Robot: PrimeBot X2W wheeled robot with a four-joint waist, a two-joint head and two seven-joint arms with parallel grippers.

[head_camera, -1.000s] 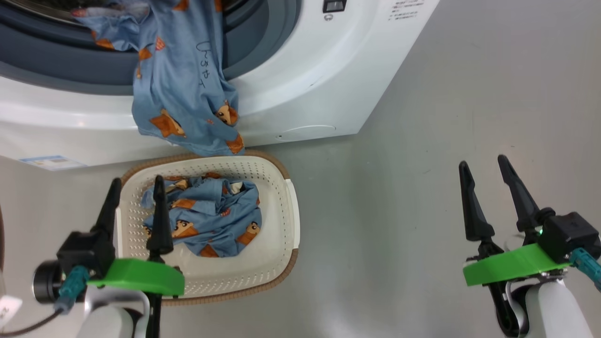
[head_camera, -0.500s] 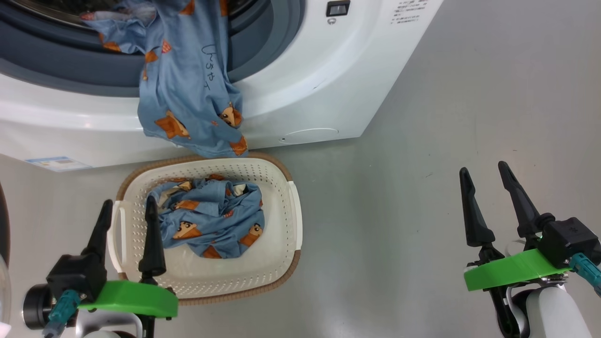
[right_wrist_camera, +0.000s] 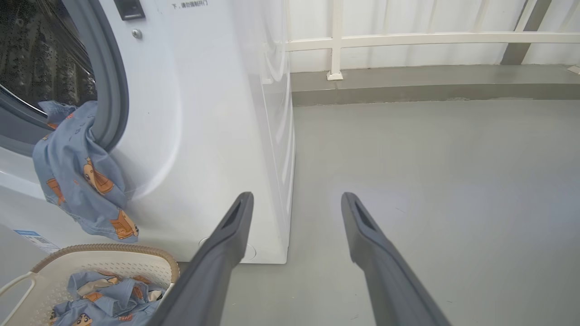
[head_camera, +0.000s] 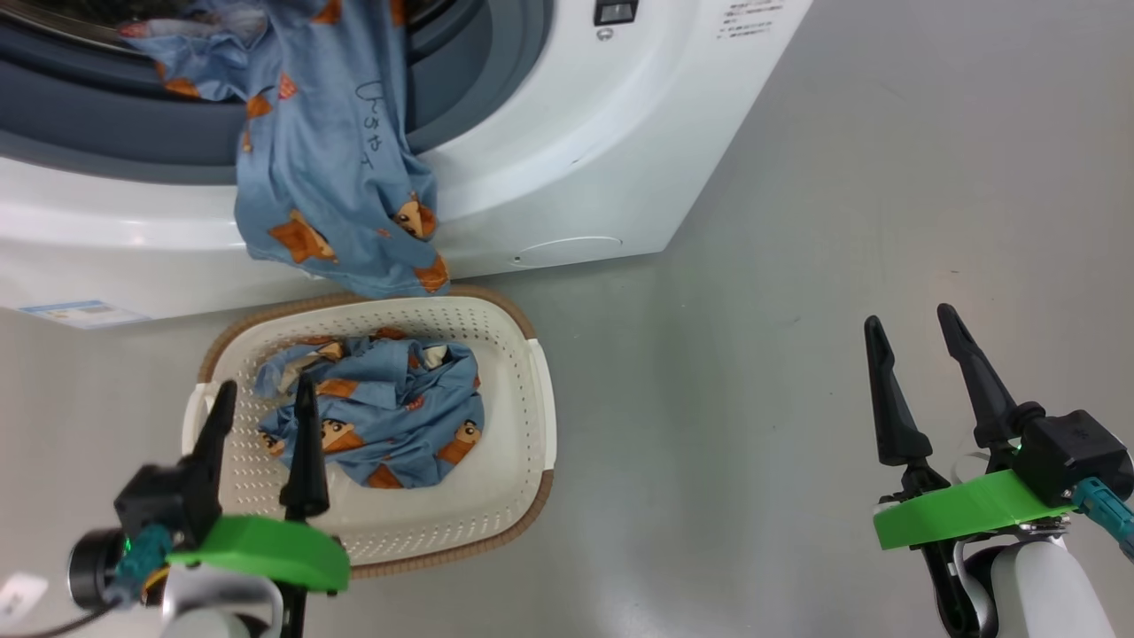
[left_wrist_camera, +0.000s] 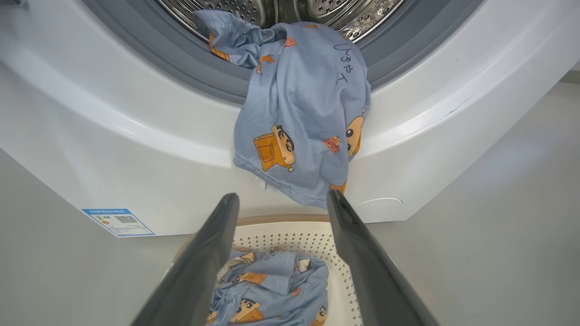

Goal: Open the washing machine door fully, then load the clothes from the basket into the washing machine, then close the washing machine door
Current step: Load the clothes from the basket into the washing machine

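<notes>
The left gripper [head_camera: 267, 383] has pulled back a little, wide open over the cream plastic basket [head_camera: 542, 399] with holes.
Light blue cartoon-face clothes [head_camera: 328, 159] hang from the big white washing machine's [head_camera: 620, 133] mouth; more lie in the basket. The right gripper [head_camera: 910, 315] is open too.

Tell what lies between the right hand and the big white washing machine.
Bare grey floor runs from right hand to white washing machine, in the head view.
</notes>
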